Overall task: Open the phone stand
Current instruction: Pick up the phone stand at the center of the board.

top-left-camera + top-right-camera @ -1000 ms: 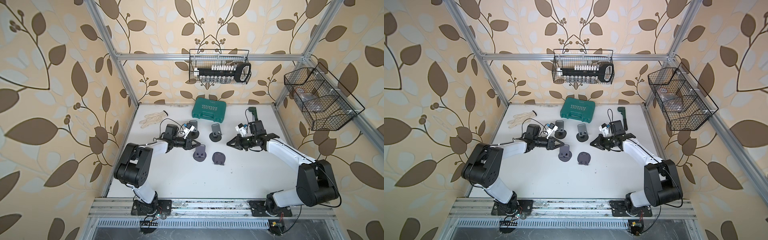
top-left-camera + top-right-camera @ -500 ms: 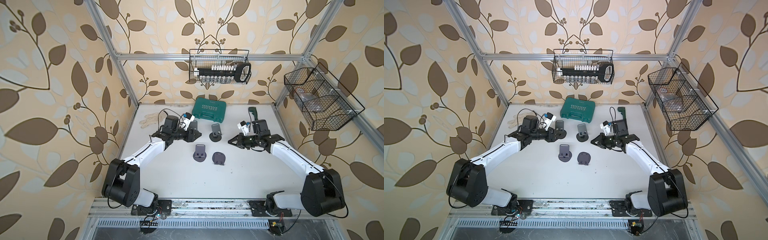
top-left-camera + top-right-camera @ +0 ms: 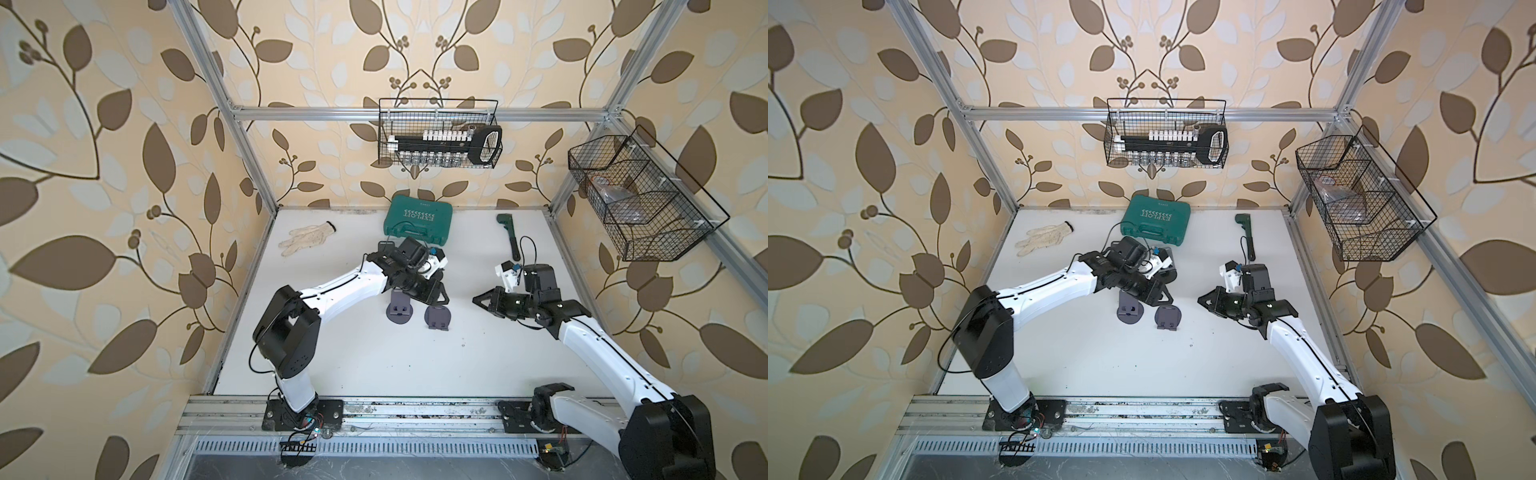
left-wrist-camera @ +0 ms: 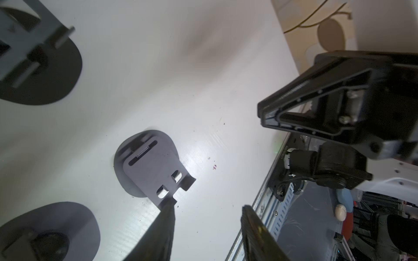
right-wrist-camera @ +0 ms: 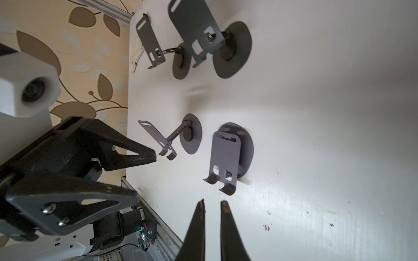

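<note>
One grey phone stand [image 5: 226,156] folded flat | left fingers [image 4: 162,235] parted — empty | right fingers [image 5: 196,232] closed — empty

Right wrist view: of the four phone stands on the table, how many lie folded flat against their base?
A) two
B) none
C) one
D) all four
C: only the folded stand in front of the right gripper has its plate flat on the base; the neighbouring stand and the two far stands hold theirs raised.
</note>
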`<state>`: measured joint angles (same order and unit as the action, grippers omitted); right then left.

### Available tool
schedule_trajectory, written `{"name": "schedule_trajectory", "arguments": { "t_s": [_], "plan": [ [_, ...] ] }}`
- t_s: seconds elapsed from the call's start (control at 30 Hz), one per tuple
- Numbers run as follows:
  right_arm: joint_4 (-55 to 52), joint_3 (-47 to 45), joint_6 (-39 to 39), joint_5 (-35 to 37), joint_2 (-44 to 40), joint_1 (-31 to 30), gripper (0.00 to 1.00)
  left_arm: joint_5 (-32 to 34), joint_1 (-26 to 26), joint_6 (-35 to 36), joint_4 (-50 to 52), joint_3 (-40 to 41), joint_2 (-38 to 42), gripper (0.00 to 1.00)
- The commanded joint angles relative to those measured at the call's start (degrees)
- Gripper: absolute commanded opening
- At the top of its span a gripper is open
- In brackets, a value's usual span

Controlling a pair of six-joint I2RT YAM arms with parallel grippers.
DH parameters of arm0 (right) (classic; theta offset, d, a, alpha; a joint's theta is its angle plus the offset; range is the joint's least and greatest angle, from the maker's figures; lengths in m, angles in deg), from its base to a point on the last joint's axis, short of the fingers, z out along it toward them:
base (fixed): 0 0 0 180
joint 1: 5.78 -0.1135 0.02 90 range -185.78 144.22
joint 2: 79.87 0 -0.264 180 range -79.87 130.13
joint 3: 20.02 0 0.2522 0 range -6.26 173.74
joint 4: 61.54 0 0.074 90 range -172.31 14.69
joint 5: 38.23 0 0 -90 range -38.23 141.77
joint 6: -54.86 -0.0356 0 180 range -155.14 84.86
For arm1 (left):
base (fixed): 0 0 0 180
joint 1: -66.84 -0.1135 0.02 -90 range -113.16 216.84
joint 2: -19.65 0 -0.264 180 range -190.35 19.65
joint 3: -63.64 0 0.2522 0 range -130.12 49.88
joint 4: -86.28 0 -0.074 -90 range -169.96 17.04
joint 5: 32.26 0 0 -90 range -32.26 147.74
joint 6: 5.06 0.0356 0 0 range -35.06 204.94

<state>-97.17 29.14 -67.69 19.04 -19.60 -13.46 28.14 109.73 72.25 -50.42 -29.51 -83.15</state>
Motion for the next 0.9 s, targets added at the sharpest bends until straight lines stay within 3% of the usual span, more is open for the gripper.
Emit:
{"name": "schedule_trajectory", "arguments": {
  "t_s": [0.0, 0.3, 0.87],
  "plan": [
    [0.3, -2.7, -1.1, 1.7, -3.1, 0.4, 0.11, 6.3, 1.6, -1.4, 4.2, -5.5, -3.9, 0.51],
    [2.4, -3.8, -0.2, 0.8, -0.1, 0.9, 0.11, 12.0, 1.9, -4.9, 3.3, -8.4, -12.7, 0.5],
    [6.2, -3.7, 0.8, -0.6, 5.9, 1.0, 0.11, 19.7, 1.8, -4.5, 4.8, -9.7, -16.5, 0.54]
  ]
}}
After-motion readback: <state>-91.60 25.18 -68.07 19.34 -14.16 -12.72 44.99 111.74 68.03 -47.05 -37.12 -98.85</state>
